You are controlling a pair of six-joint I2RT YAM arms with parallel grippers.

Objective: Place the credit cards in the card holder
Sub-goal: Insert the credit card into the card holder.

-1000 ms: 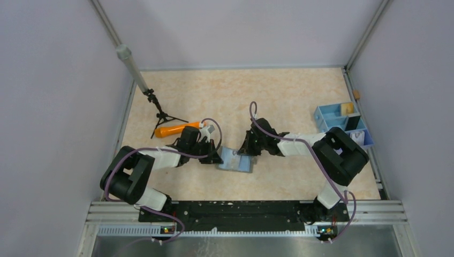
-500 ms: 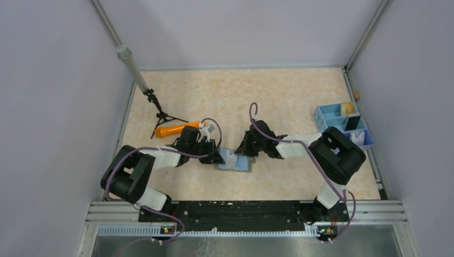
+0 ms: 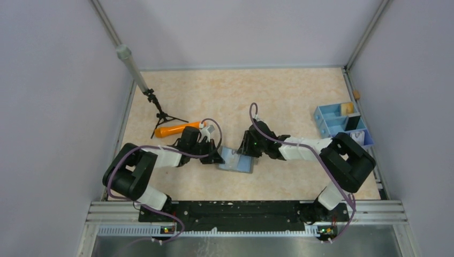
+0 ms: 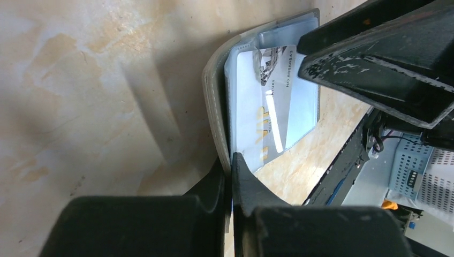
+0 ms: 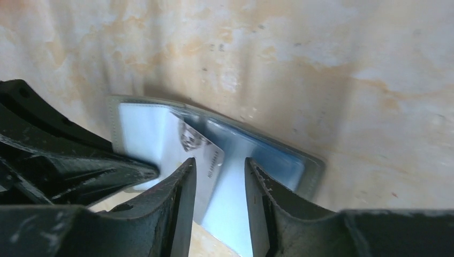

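The card holder (image 3: 236,160) lies open on the table between both arms, grey outside and light blue inside. My left gripper (image 4: 231,156) is shut on the edge of its grey flap (image 4: 214,101) and holds that side up. A white credit card (image 5: 199,151) with dark print sits slanted on the blue lining, one end under a clear pocket. Just over the card, my right gripper (image 5: 219,163) stands open, its fingers on either side of the card's edge with nothing pinched. In the top view the left gripper (image 3: 216,157) and right gripper (image 3: 248,152) flank the holder.
An orange carrot-shaped stick (image 3: 174,129) lies behind the left gripper, next to a small black tripod (image 3: 160,114) carrying a grey pole (image 3: 131,67). A blue compartment tray (image 3: 342,124) stands at the right edge with a dark flat piece and a white one in it.
The right gripper's jaws have parted and the card now lies free on the holder. The right arm's elbow has swung a little outward. The left gripper stays clamped at the holder's edge.
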